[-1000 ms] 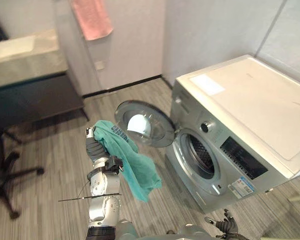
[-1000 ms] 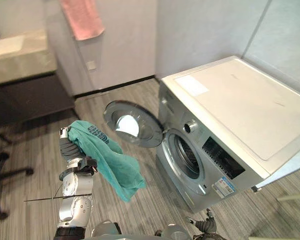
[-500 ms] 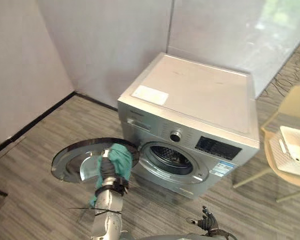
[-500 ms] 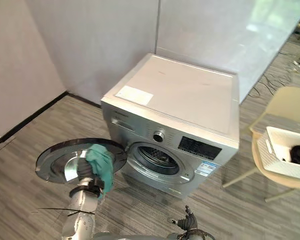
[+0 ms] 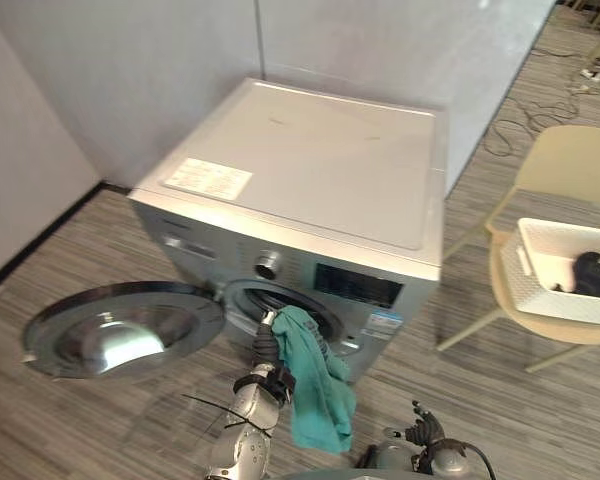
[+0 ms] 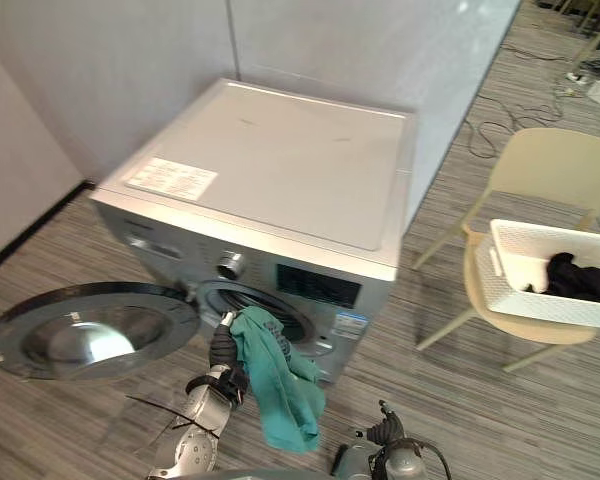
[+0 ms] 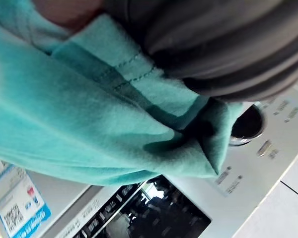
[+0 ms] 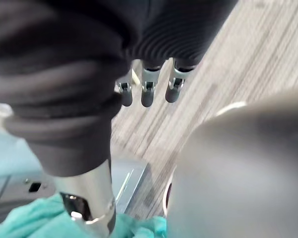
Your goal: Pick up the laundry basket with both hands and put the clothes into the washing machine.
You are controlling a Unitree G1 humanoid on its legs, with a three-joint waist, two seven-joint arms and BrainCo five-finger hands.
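Far left, mid-frame: the washer's round silver door (image 5: 120, 325) stands swung wide open, low over the grey wood-look plank floor (image 5: 60, 430). Just right of it, btm ctr, the robot's left hand (image 5: 267, 347) is raised in front of the dark drum opening (image 5: 280, 303). Its fist is closed on the bunched top of a teal cotton garment (image 5: 318, 390). The rest of the cloth hangs loose to the right of the wrist, in front of the machine's lower panel. None of it is inside the drum yet.

Ctr frame, the silver front-loading washing machine (image 5: 310, 170) stands against a pale grey wall, w/ a control knob (image 5: 268, 264) and a dark display (image 5: 358, 285) above the opening. At the btm edge, right of ctr, the right hand (image 5: 426, 432) hangs low over the floor, fingers loosely extended, holding nothing.

Right side: a beige plastic chair (image 5: 565, 165) w/ a white slatted laundry basket (image 5: 528, 290) on its seat. A dark garment (image 5: 592, 275) lies inside the basket, well apart from both hands.
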